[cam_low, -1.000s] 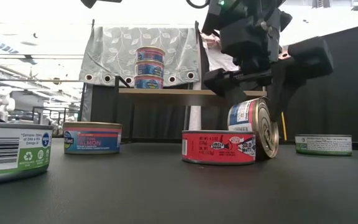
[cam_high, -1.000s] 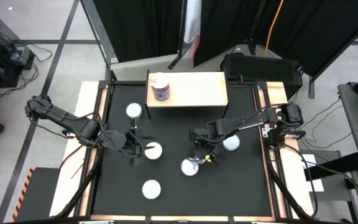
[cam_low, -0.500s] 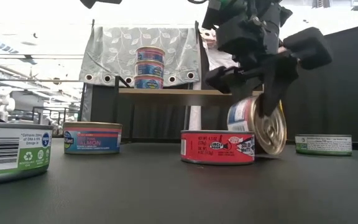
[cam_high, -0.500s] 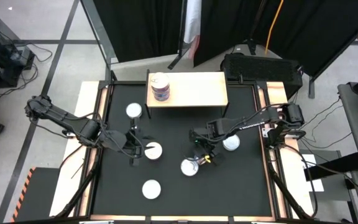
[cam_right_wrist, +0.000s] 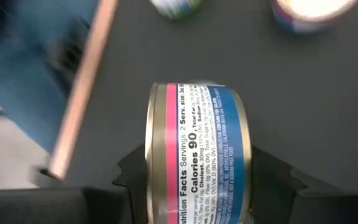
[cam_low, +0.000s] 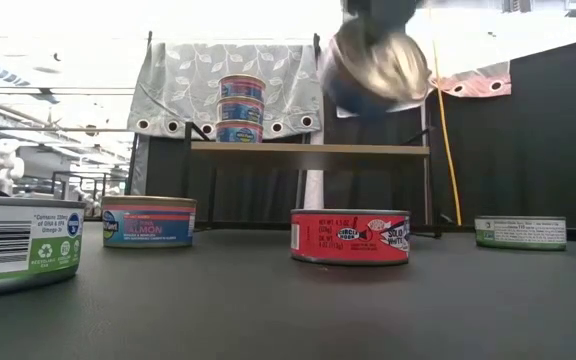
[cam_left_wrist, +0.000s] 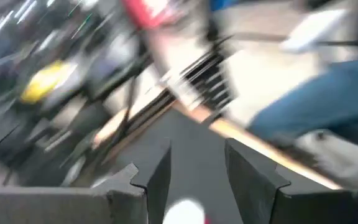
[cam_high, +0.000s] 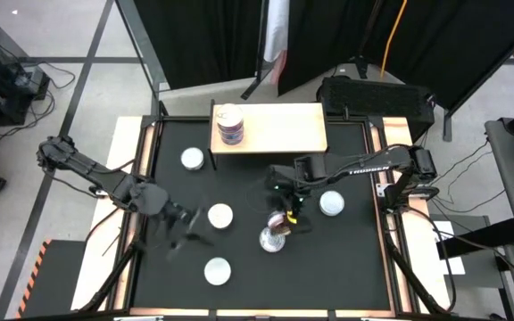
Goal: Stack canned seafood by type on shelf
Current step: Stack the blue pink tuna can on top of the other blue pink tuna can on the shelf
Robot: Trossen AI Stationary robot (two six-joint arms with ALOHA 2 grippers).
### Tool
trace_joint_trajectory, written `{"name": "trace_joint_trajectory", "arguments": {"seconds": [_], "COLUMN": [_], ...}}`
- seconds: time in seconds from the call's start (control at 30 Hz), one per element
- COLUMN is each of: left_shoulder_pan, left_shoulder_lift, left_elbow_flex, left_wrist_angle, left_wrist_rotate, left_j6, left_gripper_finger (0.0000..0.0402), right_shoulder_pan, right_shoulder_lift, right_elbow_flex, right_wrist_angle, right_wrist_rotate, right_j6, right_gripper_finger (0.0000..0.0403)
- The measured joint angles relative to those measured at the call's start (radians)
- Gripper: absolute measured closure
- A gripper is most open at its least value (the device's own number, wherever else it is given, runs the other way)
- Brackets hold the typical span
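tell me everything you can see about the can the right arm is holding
The can is a flat round metal tin with a blue label, a pink band and white nutrition text. It is lifted clear of the table, turned on its edge, clamped across its flat faces in the right end effector, above the red can.

Black curtains (cam_high: 203,36) back the table, grey floor (cam_high: 70,107) around it.
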State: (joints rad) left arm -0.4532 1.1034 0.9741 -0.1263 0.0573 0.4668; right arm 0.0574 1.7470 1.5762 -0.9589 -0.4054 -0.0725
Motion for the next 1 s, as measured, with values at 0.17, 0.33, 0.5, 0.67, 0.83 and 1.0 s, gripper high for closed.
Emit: {"name": "trace_joint_trajectory", "arguments": {"seconds": [0.17, 0.33, 0.5, 0.67, 0.83, 1.0], "left_shoulder_pan": [-0.051, -0.084, -0.137, -0.215, -0.237, -0.215], "left_shoulder_lift": [0.002, 0.002, 0.026, 0.086, 0.168, 0.217], "left_elbow_flex": [0.0, 0.0, 0.0, 0.0, 0.0, 0.003], "left_wrist_angle": [0.024, 0.029, -0.008, 0.081, 0.22, 0.291], "left_wrist_rotate": [0.126, -0.061, -0.51, -0.791, -1.105, -1.096], "left_j6": [0.059, 0.127, 0.284, 0.614, 1.028, 1.168], "left_gripper_finger": [0.0249, 0.0231, 0.0161, 0.0118, 0.0117, 0.0116], "right_shoulder_pan": [-0.026, -0.069, -0.113, -0.162, -0.201, -0.218], "right_shoulder_lift": [0.0, 0.0, 0.0, 0.0, 0.0, 0.0], "right_elbow_flex": [0.112, 0.205, 0.268, 0.282, 0.282, 0.282], "right_wrist_angle": [0.063, 0.166, 0.193, 0.246, 0.295, 0.299], "right_wrist_rotate": [-0.139, -0.223, -0.231, -0.242, -0.322, -0.336], "right_j6": [0.121, 0.275, 0.367, 0.489, 0.544, 0.559], "right_gripper_finger": [0.0205, 0.0207, 0.0211, 0.0208, 0.0209, 0.0208]}}
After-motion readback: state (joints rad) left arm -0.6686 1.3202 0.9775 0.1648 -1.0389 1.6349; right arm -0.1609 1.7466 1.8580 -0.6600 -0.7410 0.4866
